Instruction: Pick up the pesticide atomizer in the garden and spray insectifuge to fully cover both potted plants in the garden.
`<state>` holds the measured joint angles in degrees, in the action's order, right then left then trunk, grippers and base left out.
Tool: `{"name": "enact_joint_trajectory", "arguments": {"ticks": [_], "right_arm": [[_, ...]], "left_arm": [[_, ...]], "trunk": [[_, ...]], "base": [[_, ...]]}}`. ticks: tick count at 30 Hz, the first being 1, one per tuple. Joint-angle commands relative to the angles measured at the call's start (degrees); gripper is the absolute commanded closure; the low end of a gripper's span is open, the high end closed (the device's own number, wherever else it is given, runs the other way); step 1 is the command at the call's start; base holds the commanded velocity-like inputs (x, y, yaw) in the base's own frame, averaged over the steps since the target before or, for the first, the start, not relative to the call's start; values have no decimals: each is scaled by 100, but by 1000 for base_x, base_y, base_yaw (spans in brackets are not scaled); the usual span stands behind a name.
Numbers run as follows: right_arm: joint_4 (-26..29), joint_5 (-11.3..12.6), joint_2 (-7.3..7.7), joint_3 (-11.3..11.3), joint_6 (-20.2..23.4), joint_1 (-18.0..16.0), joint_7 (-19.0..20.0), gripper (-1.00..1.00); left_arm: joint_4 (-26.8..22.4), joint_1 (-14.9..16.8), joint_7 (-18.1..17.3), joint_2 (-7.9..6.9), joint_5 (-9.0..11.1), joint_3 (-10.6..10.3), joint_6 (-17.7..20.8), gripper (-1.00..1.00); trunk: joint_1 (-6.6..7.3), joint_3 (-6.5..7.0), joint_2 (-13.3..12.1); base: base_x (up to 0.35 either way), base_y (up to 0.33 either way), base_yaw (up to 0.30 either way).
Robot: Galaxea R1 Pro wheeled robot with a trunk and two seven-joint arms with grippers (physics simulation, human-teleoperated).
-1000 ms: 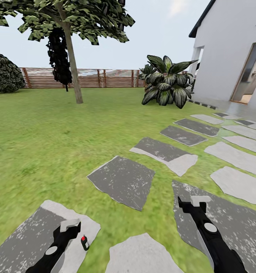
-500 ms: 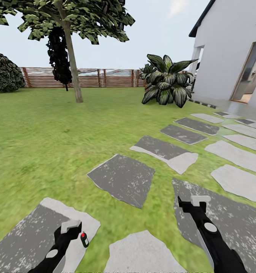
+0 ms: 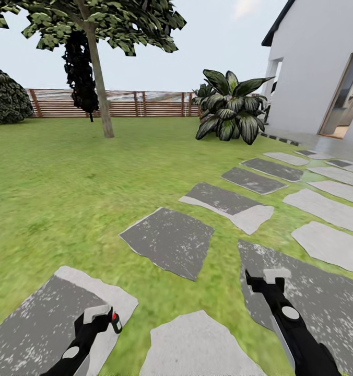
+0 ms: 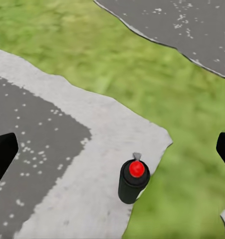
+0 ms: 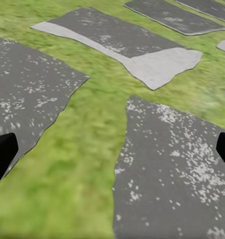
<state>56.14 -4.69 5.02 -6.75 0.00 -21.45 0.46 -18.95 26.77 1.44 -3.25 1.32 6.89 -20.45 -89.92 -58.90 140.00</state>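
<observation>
One upright atomizer [image 4: 133, 180] between open jaws

a home's back garden, plainly. green lawn [image 3: 67, 183] runs out to a brown slatted wooden fence [image 3: 129, 103], with flat grey stepping stones [image 3: 168, 241] laid across the grass toward a white house [image 3: 317, 68] and its open doorway [image 3: 349, 102]. a thin-trunked tree [image 3: 95, 62] stands on the lawn, a clipped dark bush [image 3: 7, 96] by the fence, and a big striped-leaf shrub [image 3: 231, 112] near the house wall.
</observation>
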Motion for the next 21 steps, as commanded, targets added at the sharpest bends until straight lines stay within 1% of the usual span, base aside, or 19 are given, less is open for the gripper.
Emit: {"name": "enact_joint_trajectory", "arguments": {"ticks": [1, 8, 21], "right_arm": [[2, -49, -1, -8, 0, -2, 3, -100], [2, -49, -1, -10, 0, -2, 1, -100], [11, -49, -1, -10, 0, 0, -2, -100]], "left_arm": [[5, 4, 10, 0, 12, -7, -19, -100], [6, 4, 0, 7, 9, -27, -31, -100], [6, 4, -3, 8, 8, -38, -38, -100]], "trunk": [[-21, -32, 44], [-175, -221, 324], [-208, -627, 342]], "base": [[0, 0, 0], [0, 0, 0], [0, 0, 0]]}}
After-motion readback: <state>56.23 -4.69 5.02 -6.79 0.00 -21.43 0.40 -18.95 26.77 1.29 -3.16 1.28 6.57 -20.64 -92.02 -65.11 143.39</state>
